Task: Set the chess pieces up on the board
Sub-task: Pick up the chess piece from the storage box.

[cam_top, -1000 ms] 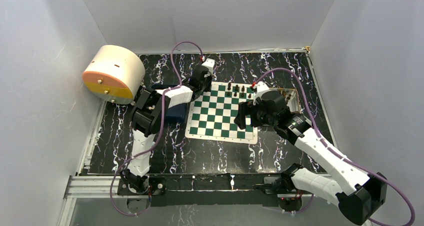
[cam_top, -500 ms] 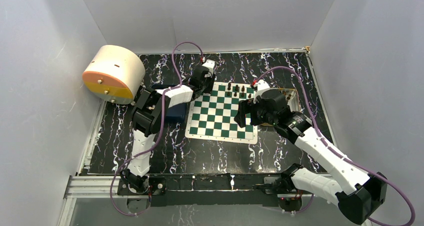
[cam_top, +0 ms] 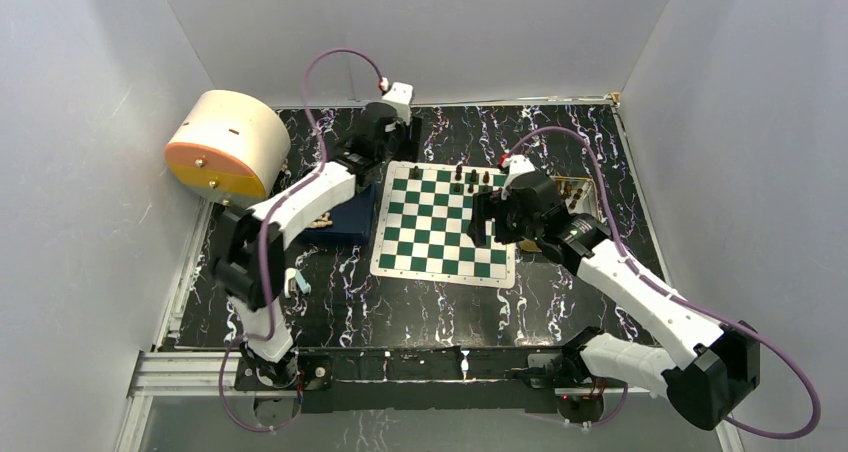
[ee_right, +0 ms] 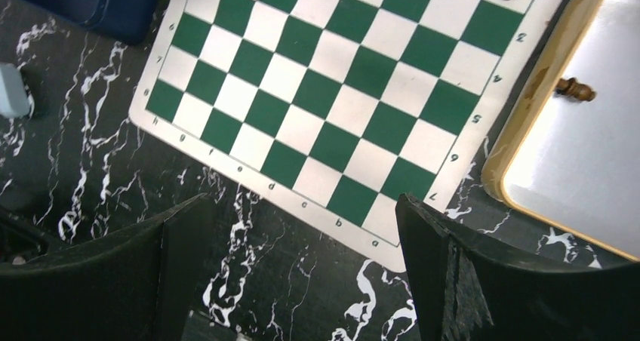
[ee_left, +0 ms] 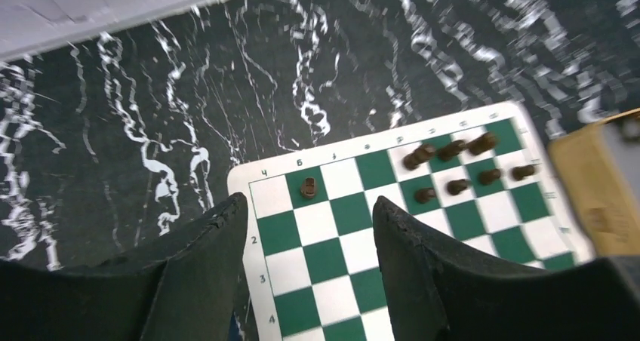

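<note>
The board (cam_top: 432,240) of green and white checks lies mid-table. One dark chess piece (ee_left: 308,187) stands alone on a green square near the board's far left corner (cam_top: 415,173). Several more chess pieces (ee_left: 453,167) cluster along the far edge (cam_top: 472,179). My left gripper (ee_left: 307,205) hangs open above that corner (cam_top: 400,132), nothing between its fingers. Over the board's near right part my right gripper (cam_top: 485,224) is wide open and empty (ee_right: 303,205). Another piece (ee_right: 575,90) lies in the gold tray (ee_right: 528,107).
A cream and orange drum (cam_top: 225,147) sits at the far left. A dark blue box (cam_top: 350,222) lies left of the board, with a small pale object (cam_top: 297,284) nearer the arm bases. The gold tray (cam_top: 588,194) borders the board's right side. White walls enclose the table.
My left gripper has opened, lifted and swung back toward the far wall, leaving one piece standing near the board's far left corner. The right arm shifted slightly.
</note>
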Robot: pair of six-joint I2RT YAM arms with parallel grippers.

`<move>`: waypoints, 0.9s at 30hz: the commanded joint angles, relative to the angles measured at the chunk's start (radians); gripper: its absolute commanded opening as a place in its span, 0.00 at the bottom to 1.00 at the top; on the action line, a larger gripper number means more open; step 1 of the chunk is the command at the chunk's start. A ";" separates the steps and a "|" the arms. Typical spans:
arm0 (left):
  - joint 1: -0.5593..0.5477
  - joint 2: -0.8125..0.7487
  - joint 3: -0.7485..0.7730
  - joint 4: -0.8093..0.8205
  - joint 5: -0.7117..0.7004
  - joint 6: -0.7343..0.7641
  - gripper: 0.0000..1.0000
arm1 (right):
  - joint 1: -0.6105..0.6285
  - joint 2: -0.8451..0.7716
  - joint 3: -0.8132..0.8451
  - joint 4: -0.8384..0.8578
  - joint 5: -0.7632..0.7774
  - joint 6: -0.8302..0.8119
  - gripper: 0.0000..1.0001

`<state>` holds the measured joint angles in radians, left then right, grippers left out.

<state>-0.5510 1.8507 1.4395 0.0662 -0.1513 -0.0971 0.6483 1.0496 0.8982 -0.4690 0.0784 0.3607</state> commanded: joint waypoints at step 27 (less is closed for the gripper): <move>0.008 -0.835 -0.711 -0.247 -0.127 -0.024 0.90 | -0.449 0.256 0.184 -0.049 0.072 0.461 0.99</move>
<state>-0.5507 1.0569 0.7483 -0.2245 -0.2359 -0.1402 0.2646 1.3006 1.0660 -0.5072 0.1379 0.6254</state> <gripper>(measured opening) 0.896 0.985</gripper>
